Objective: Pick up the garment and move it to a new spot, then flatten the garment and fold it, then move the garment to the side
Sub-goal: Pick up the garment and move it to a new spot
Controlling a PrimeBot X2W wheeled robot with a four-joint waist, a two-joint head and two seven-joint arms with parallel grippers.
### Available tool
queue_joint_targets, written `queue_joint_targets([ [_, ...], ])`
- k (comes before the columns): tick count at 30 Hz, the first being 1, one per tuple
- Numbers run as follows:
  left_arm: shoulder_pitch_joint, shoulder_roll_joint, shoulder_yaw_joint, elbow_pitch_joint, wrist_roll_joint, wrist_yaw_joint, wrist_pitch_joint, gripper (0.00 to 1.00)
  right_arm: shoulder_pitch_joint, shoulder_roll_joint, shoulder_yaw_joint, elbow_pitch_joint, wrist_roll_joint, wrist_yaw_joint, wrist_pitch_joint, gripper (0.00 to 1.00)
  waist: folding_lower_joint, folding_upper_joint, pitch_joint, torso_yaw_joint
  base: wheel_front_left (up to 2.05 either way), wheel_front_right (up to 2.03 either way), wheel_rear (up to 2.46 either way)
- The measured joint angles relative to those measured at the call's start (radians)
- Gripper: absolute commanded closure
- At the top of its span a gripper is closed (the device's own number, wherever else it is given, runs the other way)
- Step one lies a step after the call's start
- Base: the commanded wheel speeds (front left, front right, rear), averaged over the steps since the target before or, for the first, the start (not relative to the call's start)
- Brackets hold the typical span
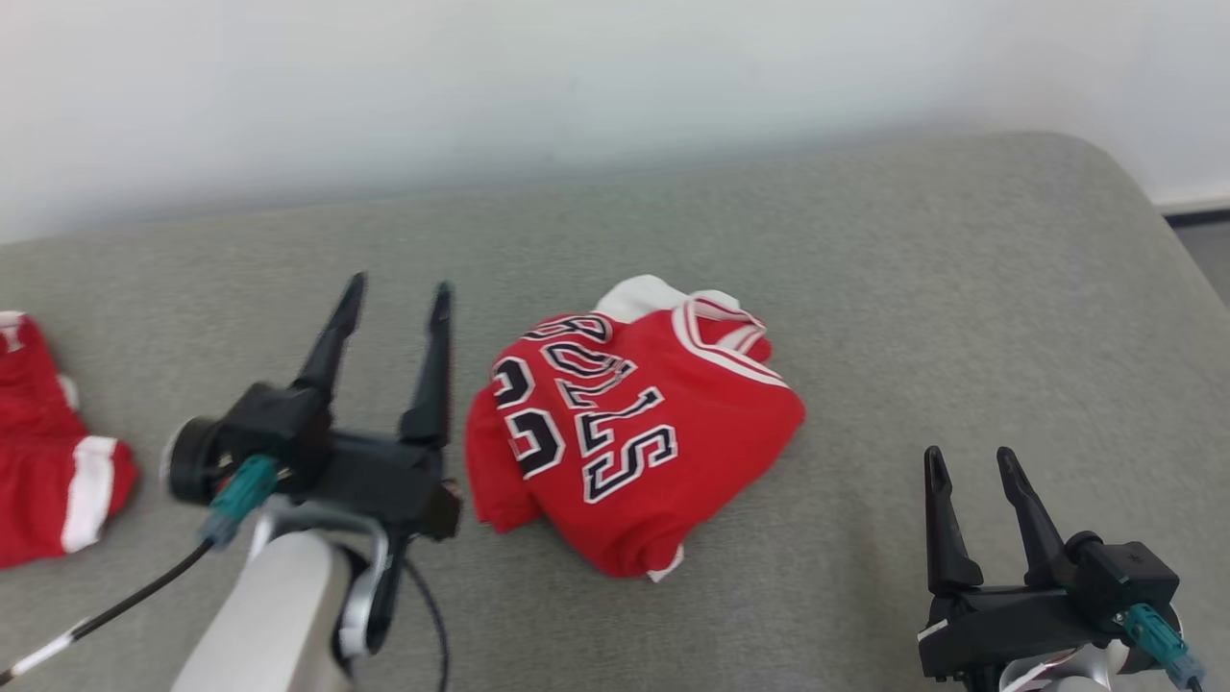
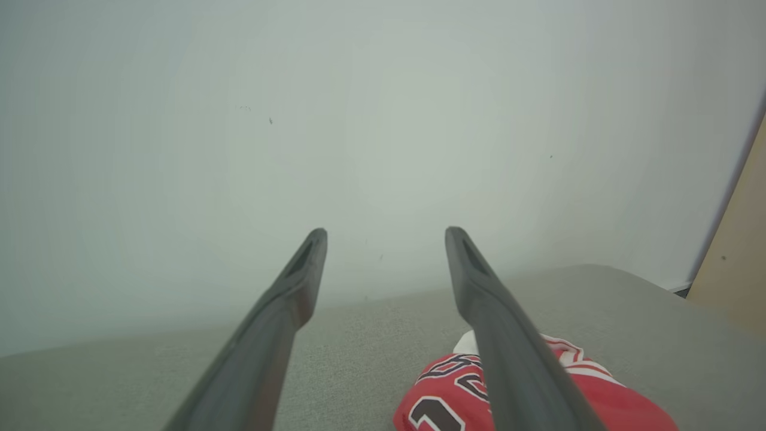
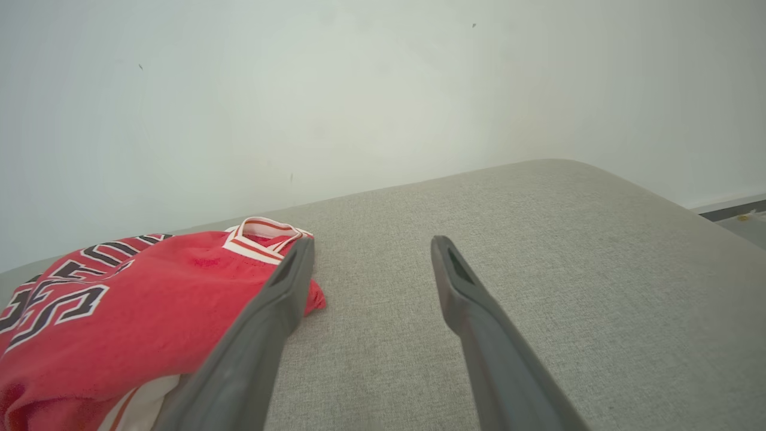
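Observation:
A red jersey (image 1: 629,432) with black and white lettering and white trim lies folded in a loose bundle in the middle of the grey cushioned surface (image 1: 913,288). My left gripper (image 1: 399,288) hovers open just left of it, nothing between its fingers. My right gripper (image 1: 971,457) stands open lower right of the jersey, well apart from it. In the left wrist view the jersey (image 2: 443,398) lies low right beside my open left gripper (image 2: 386,233). Left of my open right gripper (image 3: 368,242), the right wrist view has the jersey (image 3: 137,305) again.
Another red garment with white stripes (image 1: 48,461) lies at the left edge of the surface. A pale wall (image 1: 577,77) runs along the back. The surface's rounded right corner drops to the floor (image 1: 1206,250). A tan panel (image 2: 742,239) stands at the right.

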State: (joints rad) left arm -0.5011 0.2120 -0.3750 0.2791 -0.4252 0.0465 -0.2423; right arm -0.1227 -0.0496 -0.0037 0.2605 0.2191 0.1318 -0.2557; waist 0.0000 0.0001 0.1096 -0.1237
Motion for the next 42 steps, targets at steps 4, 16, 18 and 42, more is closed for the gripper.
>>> queue_joint_targets([
  [4, 0.057, 0.049, 0.033, -0.037, -0.005, 0.025, -0.002, 0.00, 0.004, 0.000, -0.006, -0.011, -0.010, 0.000, 0.002, 0.00, 0.0000, 0.0000, -0.016, 0.043, 0.00, 0.00, 0.00],
  [16, 0.285, 0.131, 0.158, -0.166, -0.005, 0.086, -0.018, 0.00, 0.036, 0.001, 0.005, -0.035, -0.019, 0.000, 0.018, 0.00, -0.0001, 0.0000, -0.071, 0.116, 0.00, 0.00, 0.00],
  [18, 0.337, 0.132, 0.185, -0.195, 0.001, 0.087, -0.019, 0.00, 0.046, 0.000, 0.003, -0.040, -0.020, 0.000, 0.019, 0.00, -0.0001, -0.0001, -0.089, 0.115, 0.00, 0.00, 0.00],
  [42, 0.599, 0.029, 0.345, -0.219, 0.126, -0.084, -0.020, 0.00, 0.109, 0.000, 0.001, -0.081, -0.029, 0.000, 0.055, 0.00, 0.0000, -0.0001, -0.158, 0.118, 0.00, 0.00, 0.00],
])
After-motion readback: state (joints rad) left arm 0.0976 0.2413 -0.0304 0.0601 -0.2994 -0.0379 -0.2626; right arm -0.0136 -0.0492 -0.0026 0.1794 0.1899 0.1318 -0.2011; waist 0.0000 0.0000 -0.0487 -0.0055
